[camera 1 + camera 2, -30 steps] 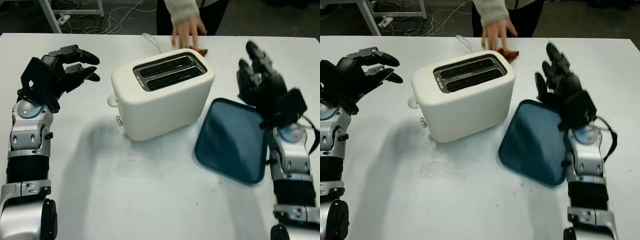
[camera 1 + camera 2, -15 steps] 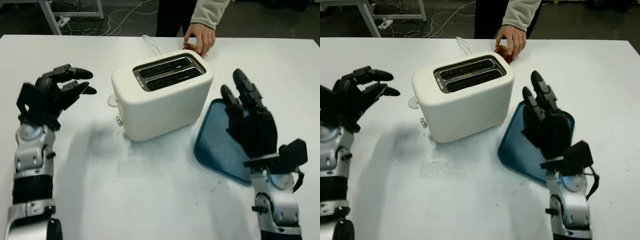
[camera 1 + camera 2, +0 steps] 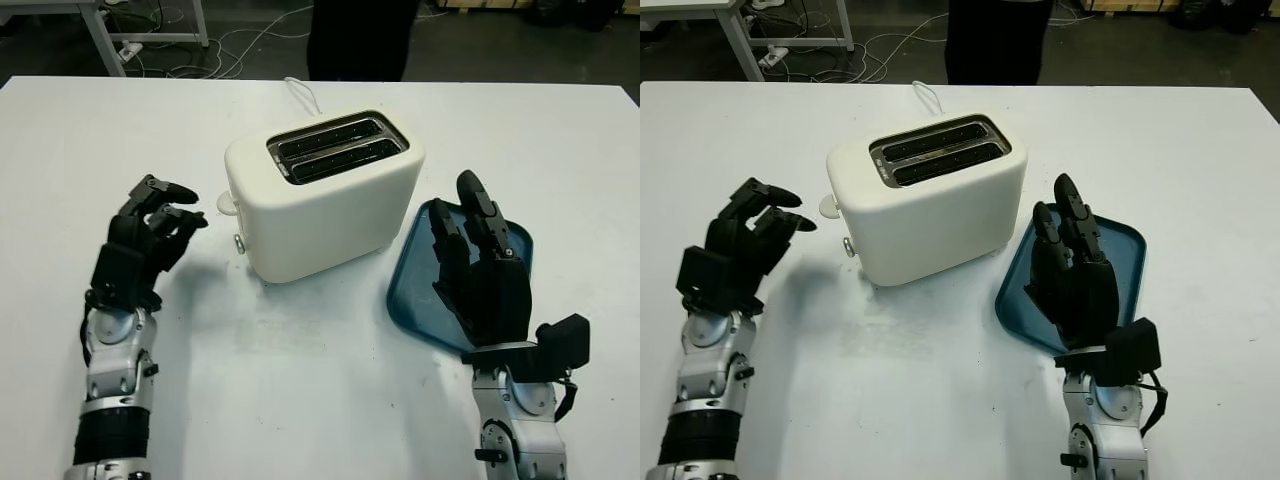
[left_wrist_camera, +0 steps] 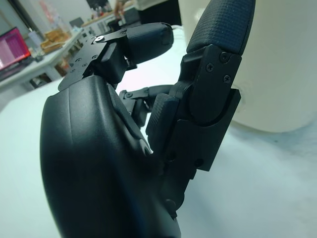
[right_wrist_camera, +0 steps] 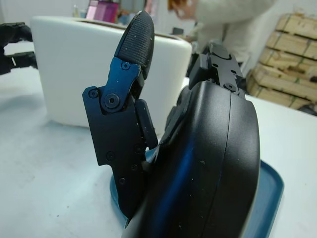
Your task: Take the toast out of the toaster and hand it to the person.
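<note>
The cream toaster point(image 3: 325, 195) stands mid-table, and its two dark slots point(image 3: 335, 145) have nothing sticking up from them. My left hand point(image 3: 160, 215) is mostly closed, a short way to the left of the toaster, holding nothing; the left wrist view has this hand point(image 4: 163, 99) with the toaster wall point(image 4: 277, 64) just beyond it. My right hand point(image 3: 475, 250) is open and raised over the blue tray point(image 3: 412, 290), to the right of the toaster. A person in a light top and dark trousers point(image 3: 360, 40) stands behind the far table edge.
A white cord point(image 3: 303, 92) runs from the toaster's back to the far edge. The toaster's lever knob point(image 3: 228, 203) sticks out on its left side. Bare white table lies in front of the toaster. Cables and a table leg point(image 3: 100, 35) are on the floor beyond.
The person's hand, which held a brown slice behind the toaster, has lifted away from the table. Both my hands have pulled back toward me, and the right one now hangs over the tray.
</note>
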